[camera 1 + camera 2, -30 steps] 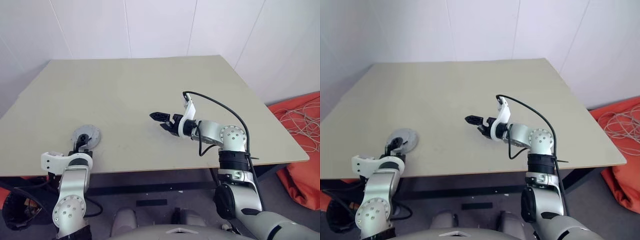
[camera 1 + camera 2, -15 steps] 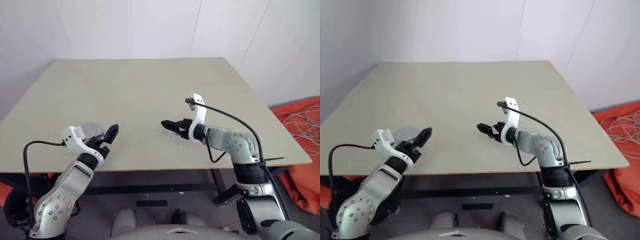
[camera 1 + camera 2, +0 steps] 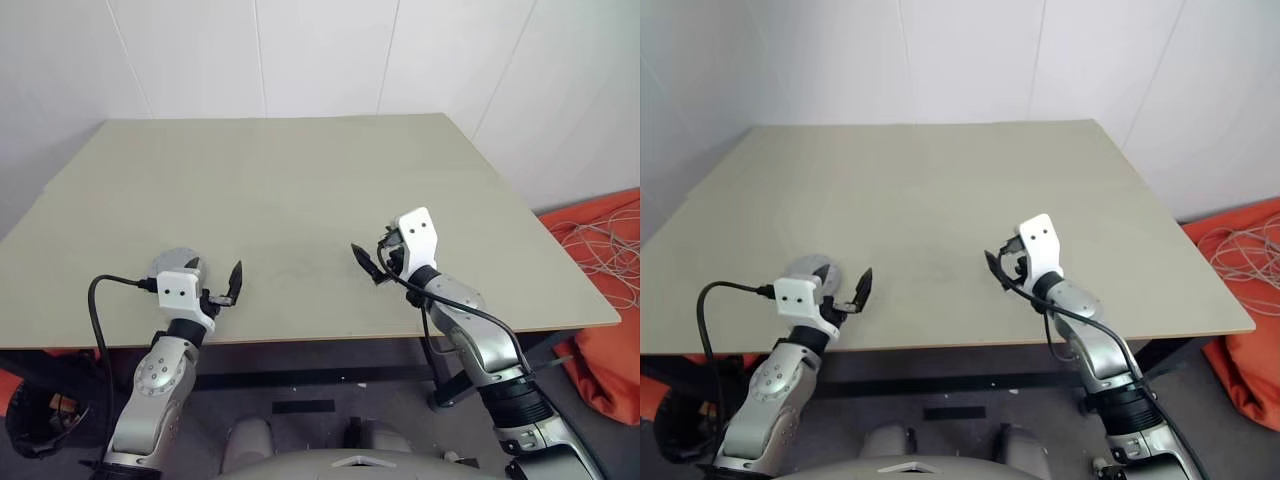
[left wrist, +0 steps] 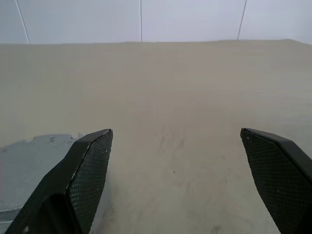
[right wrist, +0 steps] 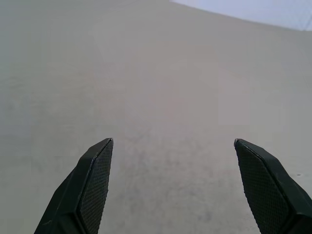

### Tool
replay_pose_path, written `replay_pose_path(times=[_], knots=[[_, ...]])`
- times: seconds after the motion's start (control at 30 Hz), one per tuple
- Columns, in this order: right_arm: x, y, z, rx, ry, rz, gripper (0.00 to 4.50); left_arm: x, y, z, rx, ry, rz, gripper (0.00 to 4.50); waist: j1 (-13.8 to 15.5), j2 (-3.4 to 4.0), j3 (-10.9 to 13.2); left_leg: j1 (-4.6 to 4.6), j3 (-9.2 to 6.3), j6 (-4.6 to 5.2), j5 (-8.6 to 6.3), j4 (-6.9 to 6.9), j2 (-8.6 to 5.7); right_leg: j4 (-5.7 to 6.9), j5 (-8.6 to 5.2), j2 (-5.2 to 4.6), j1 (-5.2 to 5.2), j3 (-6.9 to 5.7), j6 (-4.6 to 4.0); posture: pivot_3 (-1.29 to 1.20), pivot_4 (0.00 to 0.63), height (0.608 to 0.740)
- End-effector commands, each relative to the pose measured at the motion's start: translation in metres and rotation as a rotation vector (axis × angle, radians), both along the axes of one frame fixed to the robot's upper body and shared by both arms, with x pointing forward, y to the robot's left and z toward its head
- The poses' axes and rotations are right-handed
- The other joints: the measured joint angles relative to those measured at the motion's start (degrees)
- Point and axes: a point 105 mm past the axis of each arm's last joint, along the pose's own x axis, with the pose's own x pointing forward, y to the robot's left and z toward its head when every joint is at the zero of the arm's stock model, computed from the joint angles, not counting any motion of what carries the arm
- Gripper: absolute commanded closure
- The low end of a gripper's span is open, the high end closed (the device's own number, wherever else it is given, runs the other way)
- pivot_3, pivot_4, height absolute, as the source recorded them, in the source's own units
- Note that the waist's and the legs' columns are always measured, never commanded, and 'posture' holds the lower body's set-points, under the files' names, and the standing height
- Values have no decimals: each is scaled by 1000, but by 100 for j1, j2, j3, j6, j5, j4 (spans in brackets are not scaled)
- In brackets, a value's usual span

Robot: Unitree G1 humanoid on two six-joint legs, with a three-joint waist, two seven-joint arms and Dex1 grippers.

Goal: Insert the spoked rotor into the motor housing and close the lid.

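Now, my left pincer (image 3: 236, 281): fingers spread wide, nothing between them, hanging over the near edge of the table in the lower left of the head view.
My left fingertips (image 4: 90, 165): two black textured pads with bare tabletop in the gap.
My right pincer (image 3: 366, 264): also wide apart and empty, lower right of centre in the head view, over the table's near part.
My right fingertips (image 5: 95, 183): bare beige surface between them, touching nothing that I can see.
Grey disc (image 3: 172, 266): a flat round silvery piece on the table in the lower left of the head view, just beside my left pincer and partly hidden behind my wrist; in my left wrist view it sits at the lower left edge (image 4: 29, 161). I cannot tell which of the task's parts it is.
Table (image 3: 280, 190): large, beige, with a white wall behind it.
Orange cloth (image 3: 605, 250): on the floor at the right edge, with pale cable coiled on it.
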Motion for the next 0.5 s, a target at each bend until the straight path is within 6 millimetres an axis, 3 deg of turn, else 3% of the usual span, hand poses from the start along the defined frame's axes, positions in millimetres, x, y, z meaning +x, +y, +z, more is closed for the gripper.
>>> replay_pose_path(times=[0.03,0.13,0.5], knots=[[3,-13,11,43,-73,-74,0,2,-2,17,33,-89,-10,34,-12,0,0,0,0,0,0,0,0,1,0,0,0,0,0,0,0,740],[0,-10,-2,59,-40,-67,0,2,-4,15,31,-92,-17,34,-44,0,0,1,0,1,-1,0,0,4,-1,-1,1,1,-2,0,0,740],[0,-16,-7,63,-34,-105,0,8,3,20,-3,-102,14,34,-97,1,1,7,0,2,-1,0,-1,10,-1,-2,5,2,-4,0,0,740]])
